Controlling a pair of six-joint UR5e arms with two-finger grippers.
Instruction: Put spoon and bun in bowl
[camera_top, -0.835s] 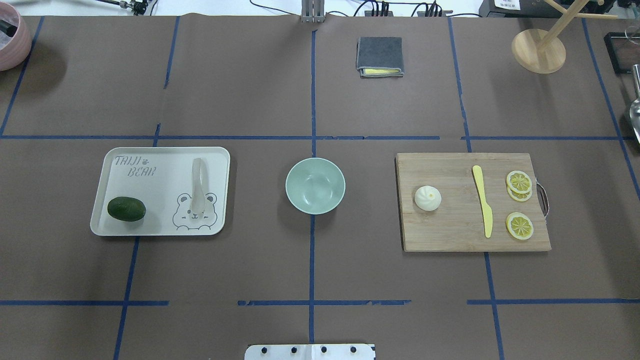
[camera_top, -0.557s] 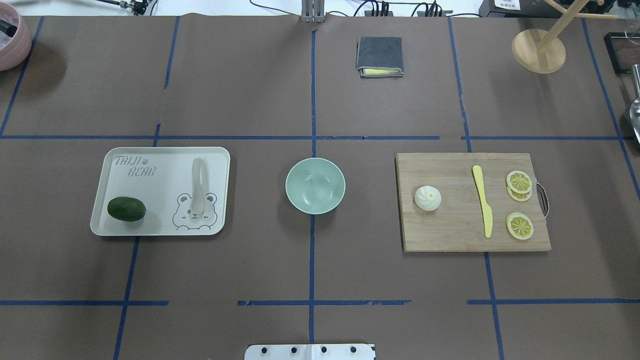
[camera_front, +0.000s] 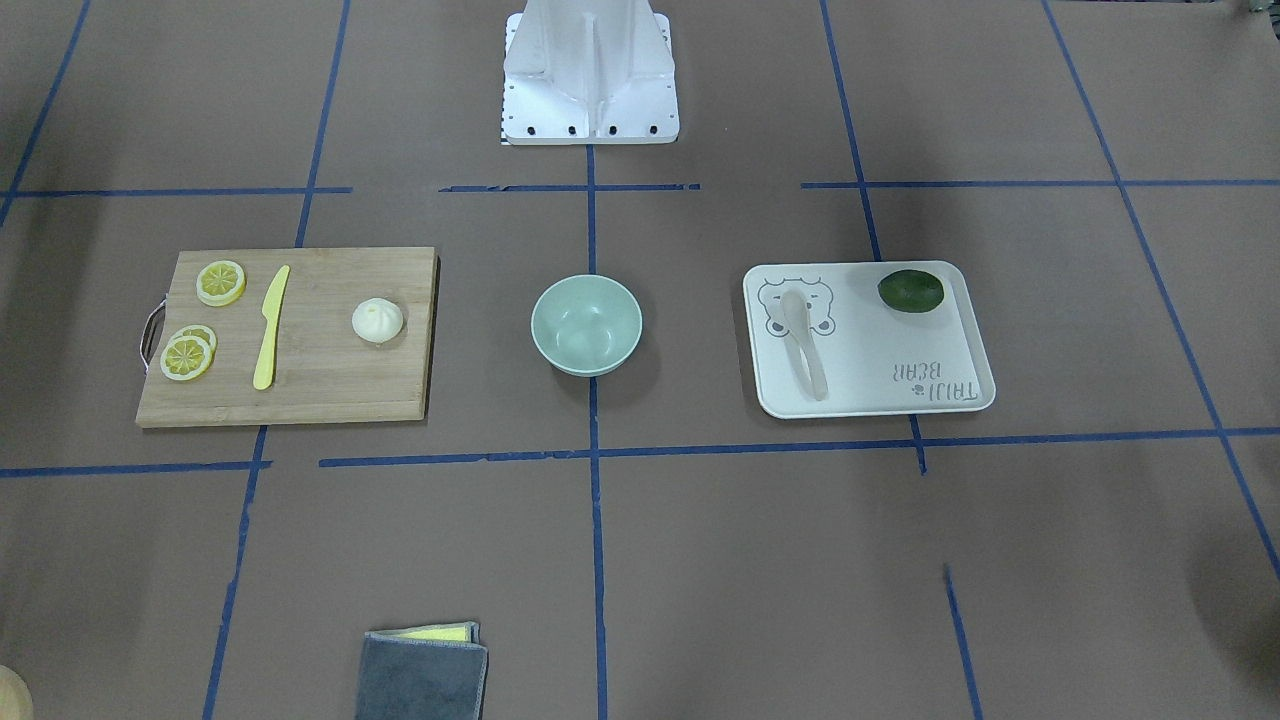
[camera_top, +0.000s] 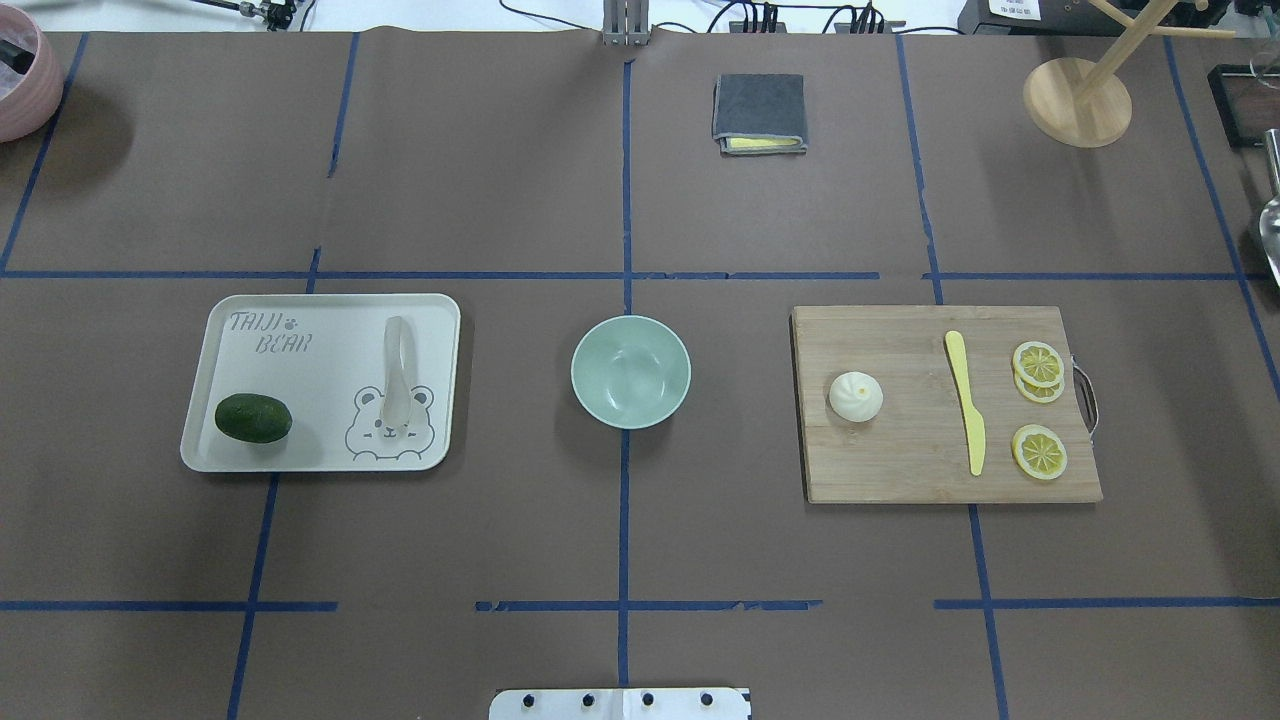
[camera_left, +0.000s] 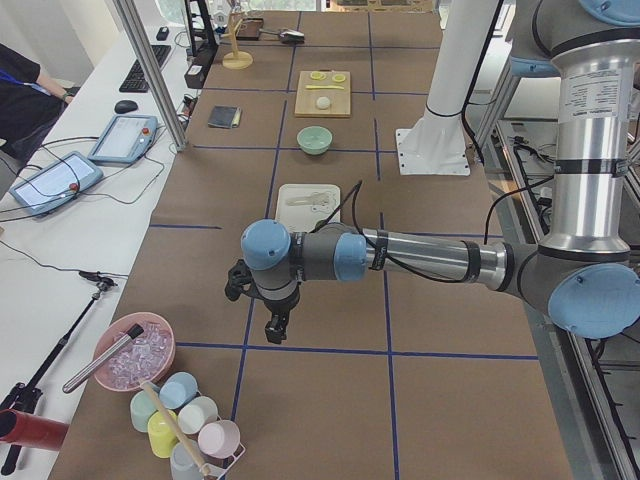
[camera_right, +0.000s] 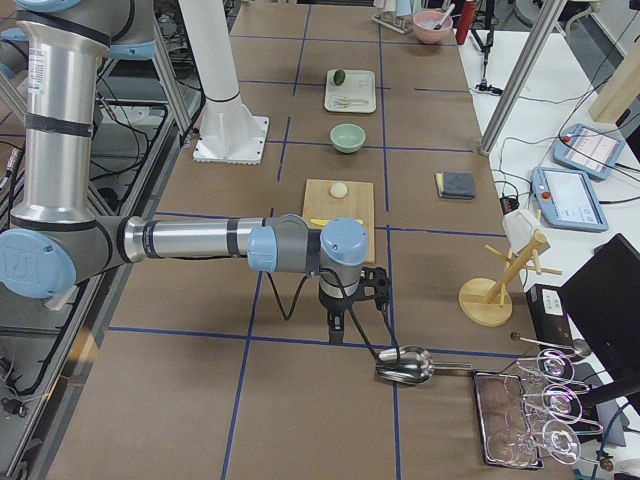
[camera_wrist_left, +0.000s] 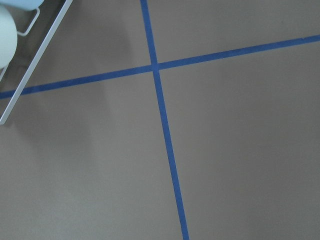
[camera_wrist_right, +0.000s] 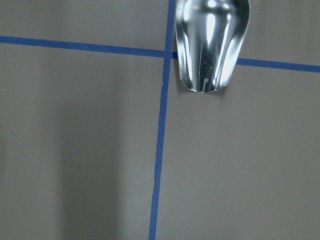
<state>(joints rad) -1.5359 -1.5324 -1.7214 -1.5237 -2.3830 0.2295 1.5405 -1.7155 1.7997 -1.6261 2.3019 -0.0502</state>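
Observation:
The whitish spoon (camera_top: 397, 375) lies on the white bear-print tray (camera_top: 310, 390), left of the bowl. The white bun (camera_top: 855, 396) sits on the wooden cutting board (camera_top: 900, 460), right of the bowl. The mint-green bowl (camera_top: 630, 372) stands empty at the table's middle. Neither gripper shows in the overhead or front views. My left gripper (camera_left: 273, 327) hangs over bare table well beyond the tray's side. My right gripper (camera_right: 340, 325) hangs over bare table beyond the cutting board. I cannot tell whether either is open or shut.
A dark green fruit (camera_top: 253, 418) lies on the tray. A yellow knife (camera_top: 966, 400) and lemon slices (camera_top: 1038, 365) lie on the board. A folded grey cloth (camera_top: 759, 112), a wooden stand (camera_top: 1077, 100) and a pink bowl (camera_top: 20, 80) stand at the far side. A metal scoop (camera_wrist_right: 210, 40) lies under the right wrist.

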